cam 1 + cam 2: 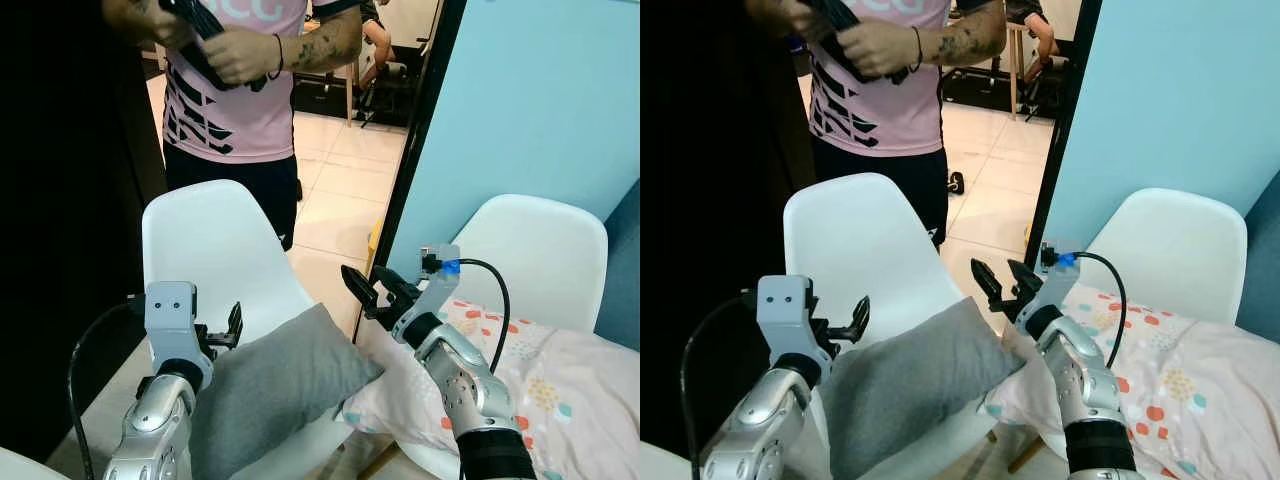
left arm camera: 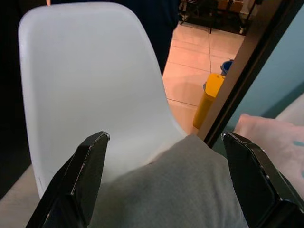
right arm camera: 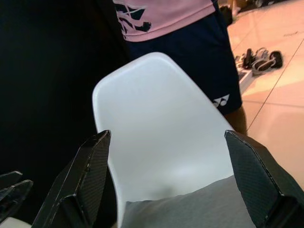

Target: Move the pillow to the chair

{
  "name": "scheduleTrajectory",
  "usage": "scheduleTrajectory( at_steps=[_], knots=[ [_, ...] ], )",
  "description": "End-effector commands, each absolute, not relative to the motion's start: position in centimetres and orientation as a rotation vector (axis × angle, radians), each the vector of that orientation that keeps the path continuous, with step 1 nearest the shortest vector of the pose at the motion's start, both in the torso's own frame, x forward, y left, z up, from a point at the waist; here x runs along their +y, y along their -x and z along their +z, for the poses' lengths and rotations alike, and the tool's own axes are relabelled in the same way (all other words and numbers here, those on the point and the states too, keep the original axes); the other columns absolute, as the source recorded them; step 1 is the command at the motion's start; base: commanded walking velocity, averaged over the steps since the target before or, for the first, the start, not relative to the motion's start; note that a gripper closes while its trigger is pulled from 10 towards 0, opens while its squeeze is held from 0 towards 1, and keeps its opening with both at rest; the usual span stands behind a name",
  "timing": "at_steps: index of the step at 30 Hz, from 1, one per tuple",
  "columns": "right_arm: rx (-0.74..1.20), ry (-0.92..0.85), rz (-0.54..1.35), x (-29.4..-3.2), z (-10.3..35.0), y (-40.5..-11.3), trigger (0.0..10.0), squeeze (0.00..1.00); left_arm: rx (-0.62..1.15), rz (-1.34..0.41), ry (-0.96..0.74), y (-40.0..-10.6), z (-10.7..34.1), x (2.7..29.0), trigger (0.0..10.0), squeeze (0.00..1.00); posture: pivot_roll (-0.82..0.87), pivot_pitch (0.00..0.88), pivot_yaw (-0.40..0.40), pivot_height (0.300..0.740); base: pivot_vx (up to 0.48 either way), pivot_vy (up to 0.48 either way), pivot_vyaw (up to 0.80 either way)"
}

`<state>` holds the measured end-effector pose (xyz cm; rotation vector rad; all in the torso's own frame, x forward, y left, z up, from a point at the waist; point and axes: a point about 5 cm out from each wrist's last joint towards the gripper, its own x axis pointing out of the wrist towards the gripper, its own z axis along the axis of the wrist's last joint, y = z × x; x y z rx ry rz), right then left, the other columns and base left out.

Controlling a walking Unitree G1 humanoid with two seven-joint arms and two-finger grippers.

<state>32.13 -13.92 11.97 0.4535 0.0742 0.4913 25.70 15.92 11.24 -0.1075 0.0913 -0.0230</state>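
A blue wall (image 1: 540,110) was seen on the right, ending at a dark door frame (image 1: 415,150), with a tiled floor (image 1: 340,190) beyond it. A person in a pink shirt (image 1: 240,90) was noted standing behind the white chair (image 1: 215,250), hands held together at chest height around a dark object (image 1: 205,35) that could not be identified. A second white chair (image 1: 535,255) was recorded against the blue wall, with a patterned quilt (image 1: 540,390) draped over its seat and spilling toward the first chair.

The grey pillow (image 1: 275,385) was found lying on the seat of the first white chair, tilted, its upper corner near the seat's right edge and just beside the quilt. In the left wrist view the pillow (image 2: 175,190) was seen between and below the two black fingers, the chair back (image 2: 90,85) rising behind it.

The left gripper (image 1: 232,328) was observed just above the pillow's left upper edge, fingers spread apart and holding nothing; whether a fingertip touched the fabric could not be told. The right gripper (image 1: 378,290) was recorded above the pillow's right corner, clear of it, jaws likewise parted and empty. In the right wrist view the wide-set fingers (image 3: 85,175) framed the chair back (image 3: 161,137) and the pillow's top edge (image 3: 190,209). A small yellow object (image 2: 209,97) stood on the floor by the door frame.
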Motion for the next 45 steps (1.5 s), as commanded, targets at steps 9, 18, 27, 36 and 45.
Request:
scheduleTrajectory(
  at_steps=[9, 18, 27, 36, 45],
  knots=[
    [0.068, -0.49, 0.478, -14.07, 12.67, -31.95, 10.0, 0.0, 0.113, -0.032, 0.149, -25.9, 10.88, 15.9, 10.0, 0.0, 0.01, 0.0, -0.102, 0.74, -0.304, 0.0, 0.0],
    [0.07, -0.498, 0.479, -14.03, 12.74, -32.0, 10.0, 0.0, 0.11, -0.029, 0.161, -25.99, 10.89, 16.02, 10.0, 0.0, 0.01, 0.0, -0.1, 0.74, -0.056, 0.0, 0.0],
    [0.075, -0.503, 0.479, -13.97, 12.85, -31.98, 10.0, 0.0, 0.114, -0.033, 0.158, -26.07, 10.9, 16.07, 10.0, 0.0, 0.01, 0.0, -0.098, 0.74, 0.0, 0.0, 0.0],
    [0.075, -0.504, 0.48, -13.97, 12.89, -31.99, 10.0, 0.0, 0.114, -0.034, 0.158, -26.09, 10.89, 16.03, 10.0, 0.0, 0.01, 0.0, -0.102, 0.74, 0.0, 0.0, 0.0],
    [0.078, -0.505, 0.477, -14.02, 12.83, -31.92, 10.0, 0.0, 0.117, -0.037, 0.159, -26.04, 10.78, 15.95, 10.0, 0.0, 0.01, 0.0, -0.103, 0.74, 0.0, 0.0, 0.0]
  ],
)
